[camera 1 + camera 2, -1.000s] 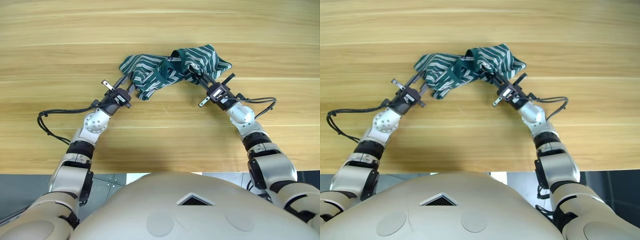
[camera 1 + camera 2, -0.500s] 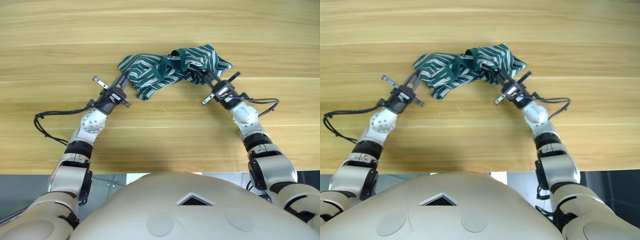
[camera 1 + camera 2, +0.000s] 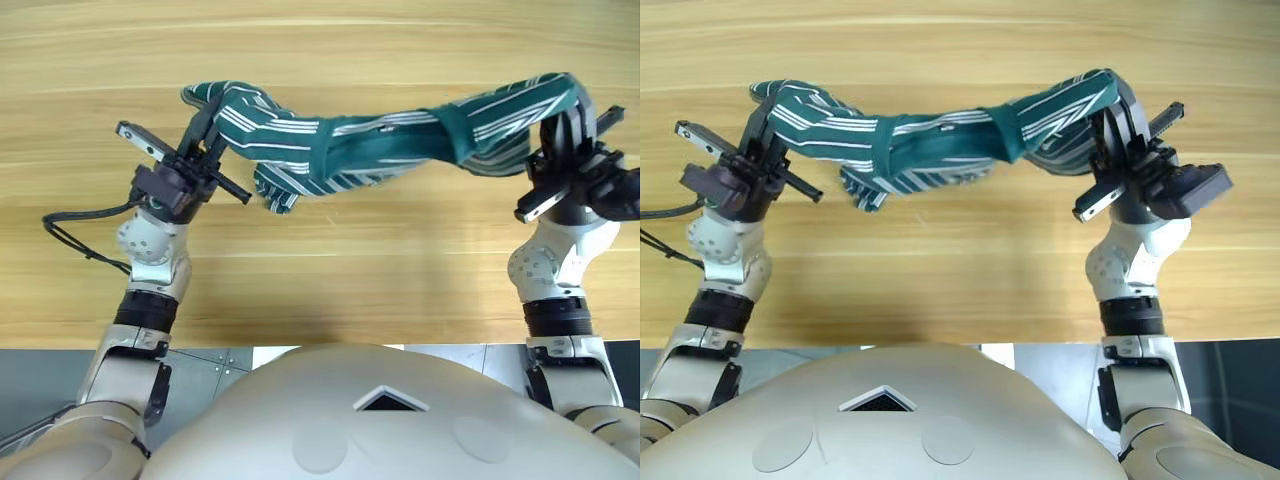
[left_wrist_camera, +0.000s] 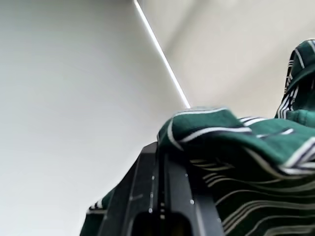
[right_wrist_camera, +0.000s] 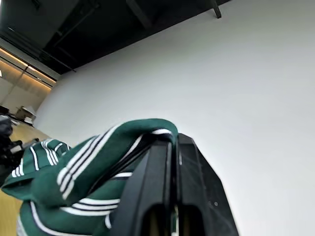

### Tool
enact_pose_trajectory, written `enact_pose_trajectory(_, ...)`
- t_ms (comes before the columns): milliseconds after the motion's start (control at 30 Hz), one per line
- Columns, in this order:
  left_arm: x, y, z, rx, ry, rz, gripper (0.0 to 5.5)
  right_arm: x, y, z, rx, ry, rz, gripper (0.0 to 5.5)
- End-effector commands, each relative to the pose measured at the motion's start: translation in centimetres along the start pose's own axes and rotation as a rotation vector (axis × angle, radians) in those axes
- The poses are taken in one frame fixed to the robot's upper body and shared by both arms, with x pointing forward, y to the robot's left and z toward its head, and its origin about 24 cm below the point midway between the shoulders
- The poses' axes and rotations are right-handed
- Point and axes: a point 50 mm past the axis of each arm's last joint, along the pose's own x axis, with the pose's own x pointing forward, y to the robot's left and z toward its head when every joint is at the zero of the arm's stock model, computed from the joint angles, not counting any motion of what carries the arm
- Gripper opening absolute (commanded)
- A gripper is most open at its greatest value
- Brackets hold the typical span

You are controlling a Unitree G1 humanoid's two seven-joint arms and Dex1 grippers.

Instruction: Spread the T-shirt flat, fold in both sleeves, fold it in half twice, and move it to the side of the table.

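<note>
The green T-shirt [image 3: 370, 145] with white stripes hangs stretched in the air above the wooden table [image 3: 330, 260], pulled between both arms. My left gripper [image 3: 205, 108] is raised at the left, shut on one end of the cloth [image 4: 206, 130]. My right gripper [image 3: 560, 110] is raised at the right, shut on the other end [image 5: 123, 142]. The shirt sags in the middle, a loose fold [image 3: 280, 190] drooping below the left part. Both wrist views look upward past the pinched fabric.
Bare wood grain runs across the table on all sides of the shirt. The table's near edge [image 3: 300, 345] lies just in front of my torso, with dark floor beyond it at the lower corners.
Both grippers have lifted and pulled apart, left going left and right going right. The shirt, bunched on the table before, is now raised and stretched between them.
</note>
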Motion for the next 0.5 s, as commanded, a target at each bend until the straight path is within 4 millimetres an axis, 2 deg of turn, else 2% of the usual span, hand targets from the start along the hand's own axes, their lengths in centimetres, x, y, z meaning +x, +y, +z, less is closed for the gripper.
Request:
enact_pose_trajectory(33,0.9,1.3,0.9,-0.048,-0.076,-0.061,0.02,0.7,0.2,0.9,0.065,-0.098,0.062,0.00)
enact_pose_trajectory(100,1.8,2.5,-0.1,-0.053,-0.064,-0.046,0.02,0.6,0.5,0.4,0.037,-0.066,0.059,0.00)
enact_pose_trajectory(133,2.7,3.4,-1.2,-0.043,-0.035,-0.026,0.02,0.5,0.0,-0.2,-0.029,-0.010,0.025,0.00)
enact_pose_trajectory(167,3.7,4.5,-2.3,-0.035,0.002,0.016,0.02,1.7,-1.6,-2.9,-0.071,0.070,-0.036,0.00)
enact_pose_trajectory(200,5.1,6.2,-4.1,-0.032,0.081,0.083,0.02,4.1,-3.4,-5.8,-0.109,0.181,-0.107,0.00)
enact_pose_trajectory(267,8.1,9.3,-6.9,-0.024,0.284,0.212,0.02,9.4,-6.2,-10.1,-0.228,0.427,-0.233,0.00)
enact_pose_trajectory(300,9.5,10.6,-7.8,-0.038,0.380,0.275,0.02,11.5,-7.2,-11.4,-0.320,0.545,-0.304,0.00)
enact_pose_trajectory(333,11.5,11.7,-8.2,0.028,0.491,0.331,0.02,13.6,-8.3,-12.0,-0.442,0.641,-0.386,0.00)
enact_pose_trajectory(367,13.5,12.6,-8.1,0.064,0.553,0.376,0.02,15.4,-9.4,-11.9,-0.529,0.697,-0.476,0.00)
enact_pose_trajectory(400,16.1,13.7,-7.3,0.146,0.593,0.447,0.02,17.1,-10.8,-10.9,-0.628,0.709,-0.603,0.00)
enact_pose_trajectory(433,18.5,14.7,-5.8,0.205,0.582,0.508,0.02,18.7,-12.1,-9.5,-0.679,0.677,-0.734,0.00)
enact_pose_trajectory(500,22.5,17.3,-1.2,0.371,0.462,0.674,0.02,21.8,-14.3,-5.3,-0.792,0.498,-0.984,0.00)
